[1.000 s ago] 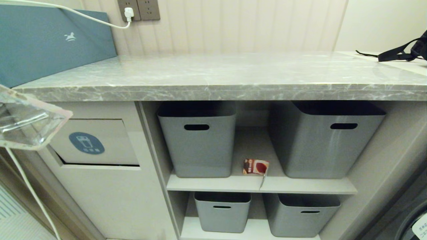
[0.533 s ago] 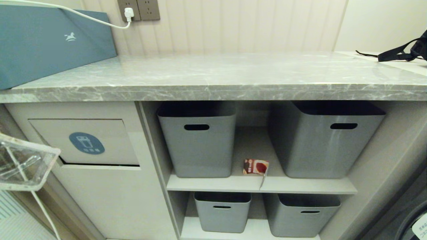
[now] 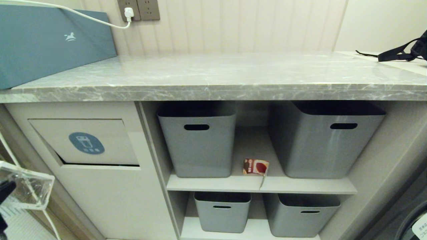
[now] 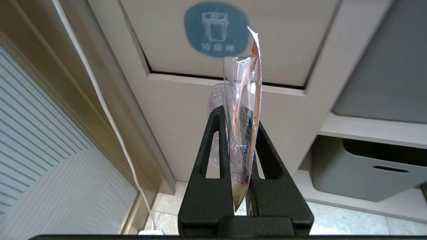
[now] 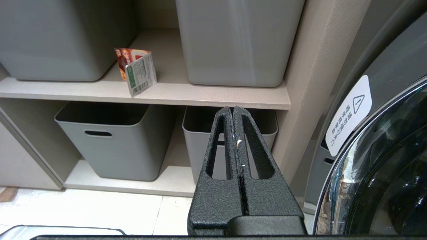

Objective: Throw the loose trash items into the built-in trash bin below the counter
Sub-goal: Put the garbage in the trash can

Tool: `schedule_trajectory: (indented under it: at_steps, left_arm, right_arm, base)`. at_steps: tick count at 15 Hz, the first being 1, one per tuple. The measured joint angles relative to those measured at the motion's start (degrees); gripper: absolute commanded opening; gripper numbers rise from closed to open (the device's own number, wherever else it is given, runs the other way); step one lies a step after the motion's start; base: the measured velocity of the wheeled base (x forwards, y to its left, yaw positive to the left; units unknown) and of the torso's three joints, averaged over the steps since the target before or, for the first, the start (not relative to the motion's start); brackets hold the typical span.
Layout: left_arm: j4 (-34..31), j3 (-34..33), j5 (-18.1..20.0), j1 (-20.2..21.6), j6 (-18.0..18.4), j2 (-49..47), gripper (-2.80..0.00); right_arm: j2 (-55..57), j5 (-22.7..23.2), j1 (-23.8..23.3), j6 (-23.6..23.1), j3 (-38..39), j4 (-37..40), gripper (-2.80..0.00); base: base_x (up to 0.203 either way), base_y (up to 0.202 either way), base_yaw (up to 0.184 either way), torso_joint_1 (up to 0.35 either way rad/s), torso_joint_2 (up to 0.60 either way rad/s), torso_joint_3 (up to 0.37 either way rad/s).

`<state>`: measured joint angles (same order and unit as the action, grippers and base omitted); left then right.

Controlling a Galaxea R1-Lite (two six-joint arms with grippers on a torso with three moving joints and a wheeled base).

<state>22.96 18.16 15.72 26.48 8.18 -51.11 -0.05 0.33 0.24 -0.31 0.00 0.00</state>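
My left hand (image 4: 237,113) and right hand (image 5: 233,111) look alike: textured matte-black fingers, each tapered with a long slot.

I saw the tabletop (image 3: 213,75) across the upper frame carrying a teal box (image 3: 50,40) at upper left; the shelf (image 3: 260,185) below held two grey tubs (image 3: 198,141) and a carton (image 3: 255,166) between.

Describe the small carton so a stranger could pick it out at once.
Under the counter, find the upper shelf holding two big grey tubs. The carton stands in the gap between them, near the front edge. It is the only small red-brown and white thing there.
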Motion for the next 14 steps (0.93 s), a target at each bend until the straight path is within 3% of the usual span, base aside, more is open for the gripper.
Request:
schedule_trajectory:
  at_steps: [9,14]
  left_arm:
    - [22.1,-3.0,2.5,-0.6,-0.5,-20.2,-2.8]
    - [33.2,2.2,3.1,-2.3,-0.5,-34.3,-2.8]
  right_arm:
    - [0.0,0.0,0.0,0.0,0.0,0.0,-2.8]
    - [0.0,0.0,0.0,0.0,0.0,0.0,-2.8]
  base:
    - [0.0,0.0,0.0,0.0,0.0,0.0]
    - [0.0,0.0,0.0,0.0,0.0,0.0]
